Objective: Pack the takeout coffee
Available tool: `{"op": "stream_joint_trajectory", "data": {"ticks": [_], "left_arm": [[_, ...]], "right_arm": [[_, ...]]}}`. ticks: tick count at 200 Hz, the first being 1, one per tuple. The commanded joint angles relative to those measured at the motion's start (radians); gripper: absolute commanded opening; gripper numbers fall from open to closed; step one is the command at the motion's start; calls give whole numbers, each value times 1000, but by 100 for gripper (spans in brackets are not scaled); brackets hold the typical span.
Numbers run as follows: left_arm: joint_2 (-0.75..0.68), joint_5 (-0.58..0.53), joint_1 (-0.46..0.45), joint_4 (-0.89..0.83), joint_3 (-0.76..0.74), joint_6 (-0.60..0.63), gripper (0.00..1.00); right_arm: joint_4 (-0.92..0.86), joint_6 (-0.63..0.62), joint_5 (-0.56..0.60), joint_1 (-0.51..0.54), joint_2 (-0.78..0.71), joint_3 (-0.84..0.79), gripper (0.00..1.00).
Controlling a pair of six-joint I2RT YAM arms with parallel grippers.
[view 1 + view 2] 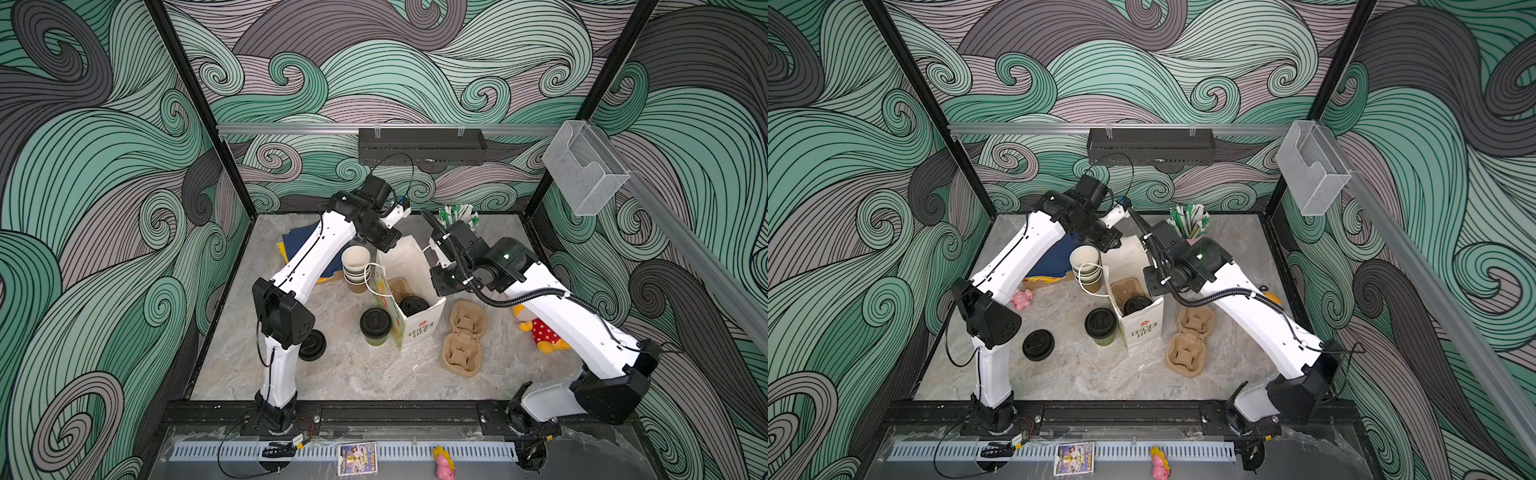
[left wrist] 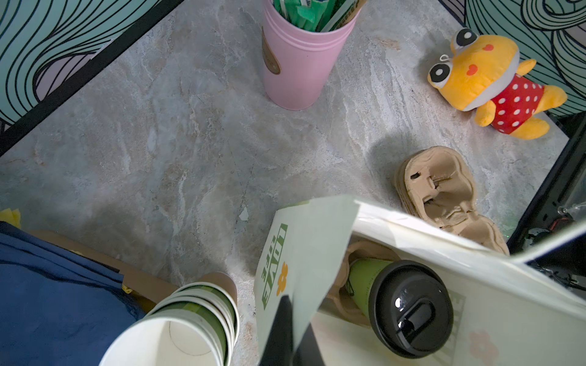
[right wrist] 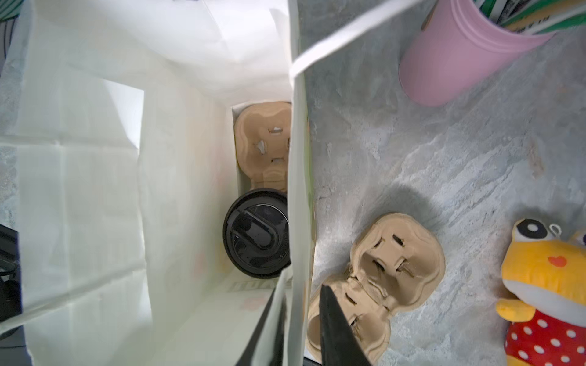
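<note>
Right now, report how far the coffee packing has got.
Done: one lidded coffee cup sits in the pulp carrier inside the paper bag. In hand: the left gripper pinches the bag's rim, and the right gripper straddles another wall. Left: the second lidded cup stands on the table beside the bag, not yet packed.

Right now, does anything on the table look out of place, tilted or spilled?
Nothing is spilled. A black lid lies loose on the table, with no cup under it. One lidded cup stands outside the bag, not yet packed.
</note>
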Motion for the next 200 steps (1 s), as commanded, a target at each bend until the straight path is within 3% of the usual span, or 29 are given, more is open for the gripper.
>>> {"op": "stream_joint_trajectory", "data": {"ticks": [1,55,91,113,139,158,181,200], "left_arm": [[-11,-6,-5,23,13,-25,8],[-30,-3,-5,0,-3,-34,29],[-37,-30,-5,-8,-17,-46,29],[-33,-52,-5,-19,-1,-73,23],[-26,-63,-7,-29,34,-121,13],[-27,-84,-7,-27,40,-164,8],[-32,-114,-7,-10,38,-241,4],[-50,-120,-7,25,15,-334,3]], "right_arm": [[-2,-79,-9,-35,13,34,10],[-7,-252,-82,-128,110,116,2],[-33,-332,-119,-192,189,193,5],[-33,-352,-108,-214,234,241,8],[-67,-340,-112,-227,284,357,31],[-141,-286,-127,-227,296,452,57],[-220,-153,-125,-228,240,477,71],[-228,6,-129,-226,136,395,74]]}}
